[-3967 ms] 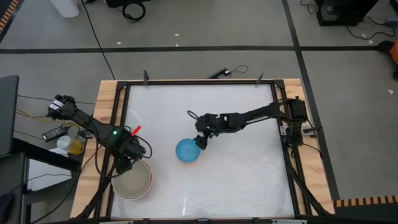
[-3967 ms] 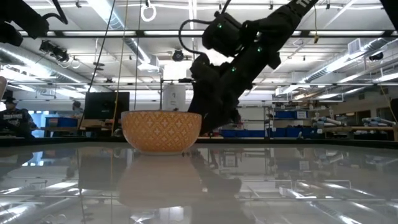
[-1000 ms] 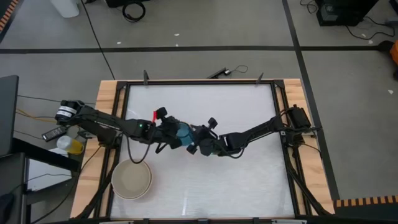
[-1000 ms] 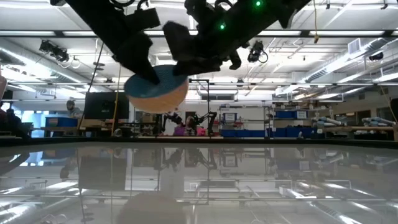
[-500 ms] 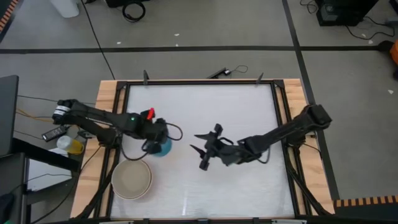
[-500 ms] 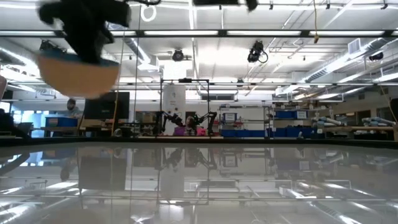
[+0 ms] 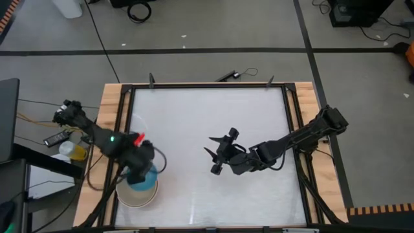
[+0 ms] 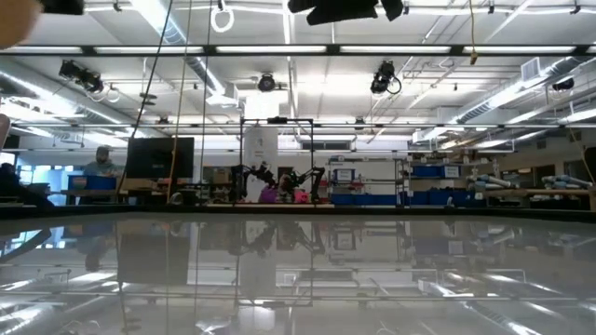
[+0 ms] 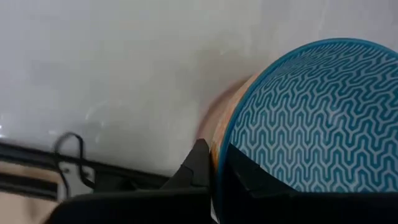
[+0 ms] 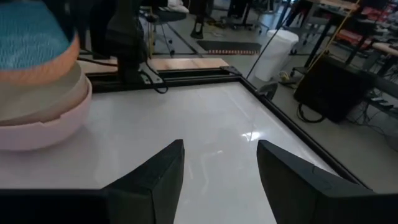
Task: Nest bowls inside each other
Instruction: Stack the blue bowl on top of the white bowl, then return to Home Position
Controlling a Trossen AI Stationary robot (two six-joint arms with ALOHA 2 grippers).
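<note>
The small blue bowl [image 7: 146, 178], zigzag-patterned inside and orange outside, is over the stack at the table's near left corner, with my left gripper [image 7: 139, 169] shut on it. The stack is a beige bowl [image 10: 43, 93] sitting inside a pale, pinkish-white larger bowl [image 10: 43, 134]. From above, the stack's rim [image 7: 132, 200] shows below the blue bowl. My right gripper [image 7: 212, 154] hangs open over the table's middle with nothing between its fingers [image 10: 163, 168]. My left gripper pinches the blue bowl's rim [image 9: 219, 142], one finger [image 9: 198, 163] outside the wall and one [image 9: 249, 175] inside. The fingers come from above, pointing down. The bowl hangs mouth up over the beige bowl; whether its underside [image 10: 69, 57] touches that bowl I cannot tell.
A black frame with wooden borders [image 7: 110, 116] runs round the white tabletop. A faint pale ring [image 7: 134, 126], perhaps another bowl, shows at the table's left side. A black rig [image 10: 127, 37] stands behind the stack. The right and far parts of the tabletop [image 7: 259, 116] are bare.
Both grippers were at the blue bowl, held in the air over mid-table. My right gripper has let go, opened and drawn back a little toward the right edge. My left gripper has tipped to point down and carried the bowl toward the near left corner, over the stack.
</note>
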